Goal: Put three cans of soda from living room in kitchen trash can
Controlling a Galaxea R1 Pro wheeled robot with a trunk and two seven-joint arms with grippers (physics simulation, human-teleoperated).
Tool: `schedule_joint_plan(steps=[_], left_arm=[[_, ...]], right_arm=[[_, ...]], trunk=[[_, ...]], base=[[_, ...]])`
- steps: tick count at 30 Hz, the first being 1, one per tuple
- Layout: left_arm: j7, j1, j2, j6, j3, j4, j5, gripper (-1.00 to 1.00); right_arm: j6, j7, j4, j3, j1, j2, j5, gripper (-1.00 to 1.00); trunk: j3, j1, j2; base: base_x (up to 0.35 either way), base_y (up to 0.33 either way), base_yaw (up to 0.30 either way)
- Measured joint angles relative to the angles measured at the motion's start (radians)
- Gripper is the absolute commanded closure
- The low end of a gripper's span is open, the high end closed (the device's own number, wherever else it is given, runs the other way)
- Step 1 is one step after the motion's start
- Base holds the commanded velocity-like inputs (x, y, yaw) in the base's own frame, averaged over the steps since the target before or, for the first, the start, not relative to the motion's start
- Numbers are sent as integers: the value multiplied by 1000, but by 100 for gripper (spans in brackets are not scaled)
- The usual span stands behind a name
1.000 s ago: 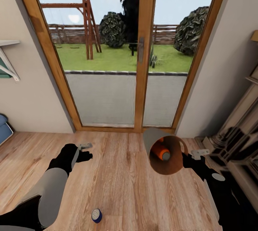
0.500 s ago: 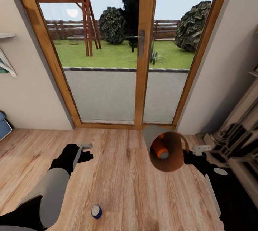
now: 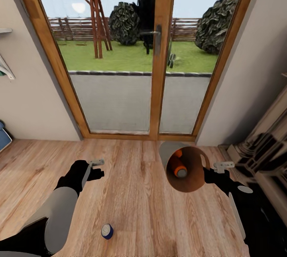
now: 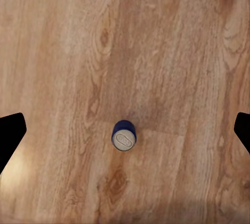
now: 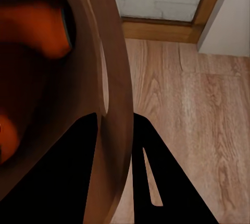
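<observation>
Head view: the blue can point(image 3: 107, 231) is seen standing upright on the wood floor point(image 3: 135, 209), its silvery top facing up, near the bottom of the picture and close to the robot's base. It lies nearer the left gripper point(image 3: 95, 168) than the right gripper point(image 3: 213, 171), toward the robot from the left fingertips and a little to their right.

From the left wrist view the same can point(image 4: 124, 136) is seen from straight above, roughly midway between the two dark fingers point(image 4: 10, 135), which are held wide apart and well clear of it. Its long axis is vertical, so a descent along that axis is judged to be what the pickup calls for, with the left arm drawn back and lowered.

The bin point(image 3: 184, 168) is carried tilted, mouth toward the camera, with two orange cans point(image 3: 178, 166) lying inside. In the right wrist view its rim point(image 5: 112, 104) is seen clamped between the right fingers point(image 5: 156, 182), one inside the wall and one outside.

Glass doors point(image 3: 139, 50) stand ahead, so the kitchen is judged yet to be reached.
</observation>
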Motion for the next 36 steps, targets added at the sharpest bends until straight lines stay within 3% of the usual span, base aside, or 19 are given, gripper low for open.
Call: schedule_joint_plan(steps=[36], left_arm=[[0,1,-7,-6,0,0,0,-100]], right_arm=[[0,0,0,10,0,2,0,100]], trunk=[[-169,138,-252]], base=[[0,0,0]])
